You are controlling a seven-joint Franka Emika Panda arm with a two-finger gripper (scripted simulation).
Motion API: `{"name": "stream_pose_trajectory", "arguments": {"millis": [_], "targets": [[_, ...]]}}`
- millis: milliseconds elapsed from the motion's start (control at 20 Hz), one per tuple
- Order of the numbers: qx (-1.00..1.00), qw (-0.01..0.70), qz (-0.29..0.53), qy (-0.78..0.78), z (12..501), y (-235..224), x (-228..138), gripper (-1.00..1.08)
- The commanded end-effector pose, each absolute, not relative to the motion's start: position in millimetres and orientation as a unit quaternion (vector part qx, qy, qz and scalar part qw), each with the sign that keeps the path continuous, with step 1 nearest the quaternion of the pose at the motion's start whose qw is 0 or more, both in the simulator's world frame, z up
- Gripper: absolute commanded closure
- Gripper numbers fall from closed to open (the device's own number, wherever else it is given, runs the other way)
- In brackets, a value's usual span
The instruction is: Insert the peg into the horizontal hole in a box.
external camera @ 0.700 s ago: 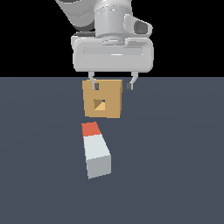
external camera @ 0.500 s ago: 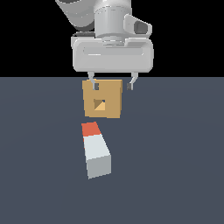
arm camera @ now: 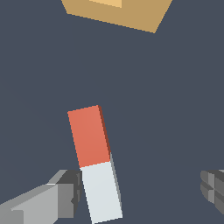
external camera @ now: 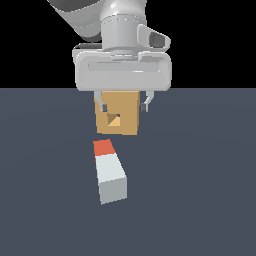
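The peg (external camera: 110, 172) lies flat on the dark floor, its orange-red end pointing toward the box (external camera: 125, 127) and its white end nearer the camera. The tan box stands behind it, the small dark hole (external camera: 114, 120) in its facing side. My gripper (external camera: 124, 107) hangs open above the floor, in front of the box in the exterior view, holding nothing. In the wrist view the peg (arm camera: 94, 162) lies close to one of the fingers (arm camera: 52, 201), inside the open gripper (arm camera: 140, 192), and the box (arm camera: 118, 13) shows at the frame's edge.
A uniform dark grey floor (external camera: 200, 200) surrounds the peg and box. Nothing else stands on it.
The gripper has come down a little toward the floor, still open. Peg and box have not moved.
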State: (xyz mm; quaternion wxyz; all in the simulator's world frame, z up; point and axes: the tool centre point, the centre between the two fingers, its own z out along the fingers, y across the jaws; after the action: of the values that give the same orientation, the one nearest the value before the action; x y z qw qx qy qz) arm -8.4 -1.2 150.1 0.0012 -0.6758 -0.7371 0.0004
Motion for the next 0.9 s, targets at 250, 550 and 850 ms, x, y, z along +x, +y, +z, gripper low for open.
{"name": "stream_pose_trajectory", "arguments": {"millis": [250, 550, 850], "targets": [[-0.641, 0.001, 0.0, -0.767, 118.2, -35.6, -24.3, -0.92], [-0.614, 0.0, 0.0, -0.789, 93.5, -63.0, -33.1, -0.92], [-0.597, 0.0, 0.0, -0.802, 78.7, -79.9, -36.6, -0.92]]}}
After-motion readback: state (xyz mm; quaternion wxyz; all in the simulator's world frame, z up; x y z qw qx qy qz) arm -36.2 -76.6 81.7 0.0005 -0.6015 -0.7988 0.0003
